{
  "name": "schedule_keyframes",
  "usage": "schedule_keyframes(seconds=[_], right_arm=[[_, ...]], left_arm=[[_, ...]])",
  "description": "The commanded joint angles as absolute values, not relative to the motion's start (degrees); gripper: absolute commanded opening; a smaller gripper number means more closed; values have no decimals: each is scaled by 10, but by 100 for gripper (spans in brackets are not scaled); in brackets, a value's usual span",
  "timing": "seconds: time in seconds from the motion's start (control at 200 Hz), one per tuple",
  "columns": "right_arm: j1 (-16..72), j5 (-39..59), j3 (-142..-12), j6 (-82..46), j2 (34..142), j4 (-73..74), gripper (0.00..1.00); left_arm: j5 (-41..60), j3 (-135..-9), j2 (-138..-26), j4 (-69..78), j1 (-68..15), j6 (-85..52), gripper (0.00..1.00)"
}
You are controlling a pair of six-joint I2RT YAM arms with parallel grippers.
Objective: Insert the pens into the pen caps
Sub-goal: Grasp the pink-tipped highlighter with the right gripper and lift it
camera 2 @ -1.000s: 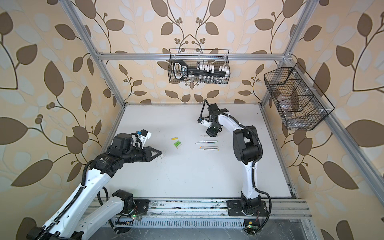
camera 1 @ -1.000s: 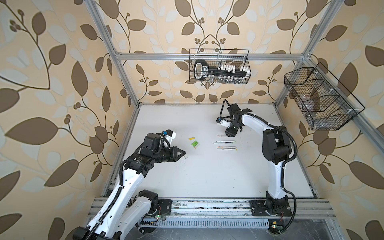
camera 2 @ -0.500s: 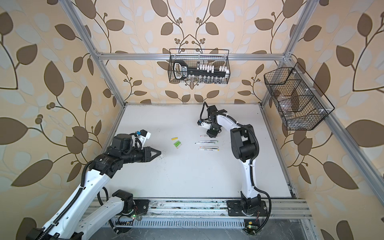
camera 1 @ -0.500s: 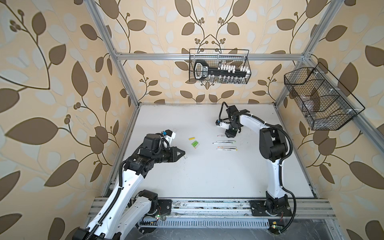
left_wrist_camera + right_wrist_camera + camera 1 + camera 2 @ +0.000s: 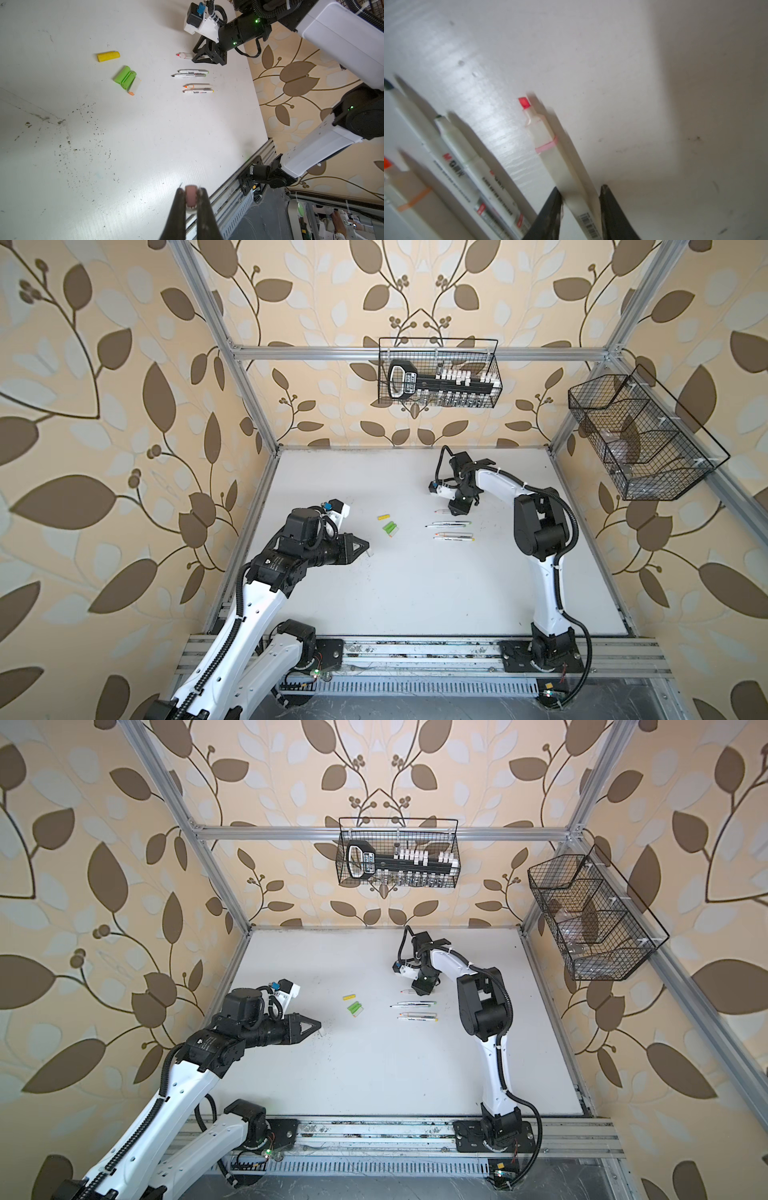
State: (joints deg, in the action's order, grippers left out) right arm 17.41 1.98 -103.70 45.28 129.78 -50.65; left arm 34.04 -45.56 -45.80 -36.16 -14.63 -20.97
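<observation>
Right gripper (image 5: 579, 187) narrow, perhaps touching, astride square pen (image 5: 556, 164), left gripper (image 5: 191, 190) tight on pinkish cap (image 5: 190, 198)

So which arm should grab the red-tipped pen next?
The right arm. Its jaws sit either side of the red-tipped pen. The left arm is farther away, and its jaws are shut on a small pink cap.

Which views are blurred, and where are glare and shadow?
Right wrist view: motion blur smears the slim white red-tipped pen; broad shadow on the white table. Left wrist view: sharp, table glare; the pale pink cap in the left gripper is soft. Both top views: sharp.
</observation>
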Motion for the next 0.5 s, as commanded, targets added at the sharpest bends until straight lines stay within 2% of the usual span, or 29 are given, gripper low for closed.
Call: schedule_keyframes(seconds=[0.0, 0.265, 0.495], right_arm=[[186, 39, -1051, 465, 1329, -532, 31], [205, 28, -1042, 461, 1338, -523, 20], [219, -3, -1008, 457, 1305, -471, 16]], left_arm=[[342, -468, -451, -363, -143, -195, 0], [349, -467, -455, -354, -139, -201, 0], [350, -466, -471, -332, -139, -224, 0]])
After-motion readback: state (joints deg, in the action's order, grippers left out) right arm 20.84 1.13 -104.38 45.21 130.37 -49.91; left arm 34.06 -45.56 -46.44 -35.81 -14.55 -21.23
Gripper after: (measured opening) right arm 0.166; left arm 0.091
